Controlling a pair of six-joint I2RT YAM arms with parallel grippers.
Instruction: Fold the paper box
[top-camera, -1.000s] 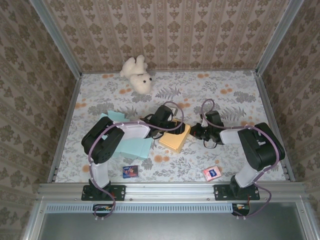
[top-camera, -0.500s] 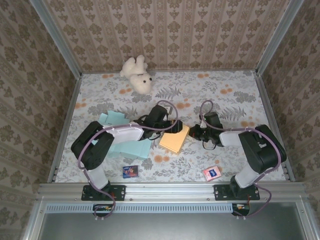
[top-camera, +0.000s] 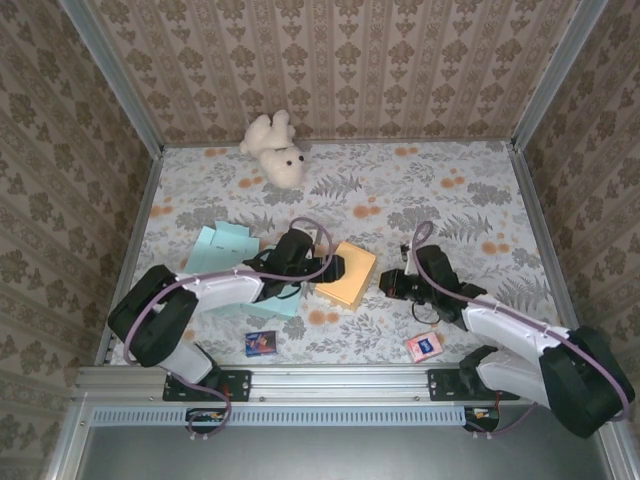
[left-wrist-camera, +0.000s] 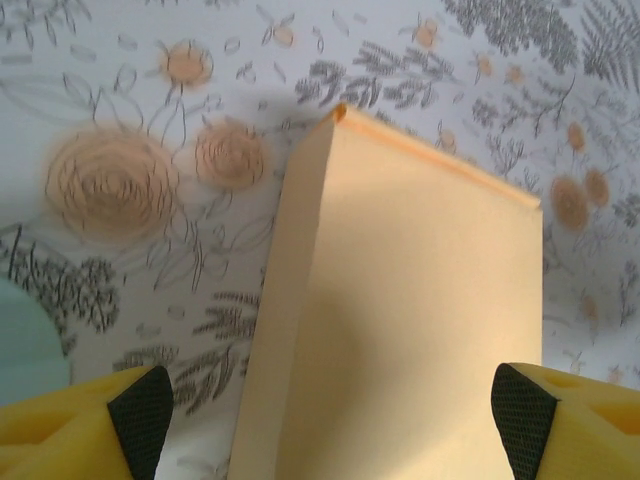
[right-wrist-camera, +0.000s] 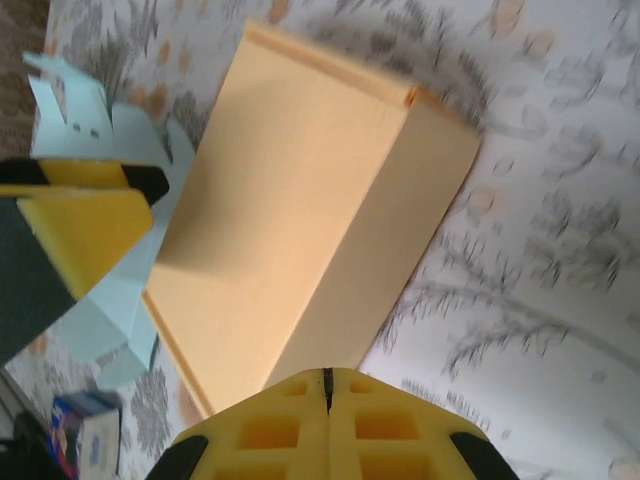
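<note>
**Orange box lies between the two grippers, left jaws wide, right jaws closed**

In the overhead view a pale blue paper sheet (top-camera: 213, 247) lies flat on the left of the flowered table (top-camera: 470, 190). The left arm crosses it, and its near edge shows below the arm. In the right wrist view its notched tabs (right-wrist-camera: 95, 125) show within the frame.

The left gripper (top-camera: 322, 267) sits at the left edge of the orange paper box (top-camera: 350, 276), which lies at the middle of the table. In the left wrist view the gripper (left-wrist-camera: 330, 425) has its jaws wide apart with the box (left-wrist-camera: 410, 330) lying between the yellow fingertips (left-wrist-camera: 135, 410). The left pad is clear of the box. The right pad overlaps the box's right edge, and whether it touches is unclear. The box's near end is cut off at the bottom of that view, and no writing shows on its plain faces.

The right gripper (top-camera: 388, 286) points at the box's right side. In its wrist view the gripper (right-wrist-camera: 326, 425) has its jaws pressed together, just at the box's (right-wrist-camera: 290, 190) near corner, and contact cannot be told.

A small dark packet (top-camera: 260, 343) and a pink packet (top-camera: 423, 346) lie near the front rail, their print too small to read. A white plush bear (top-camera: 275, 148) lies at the back.
</note>
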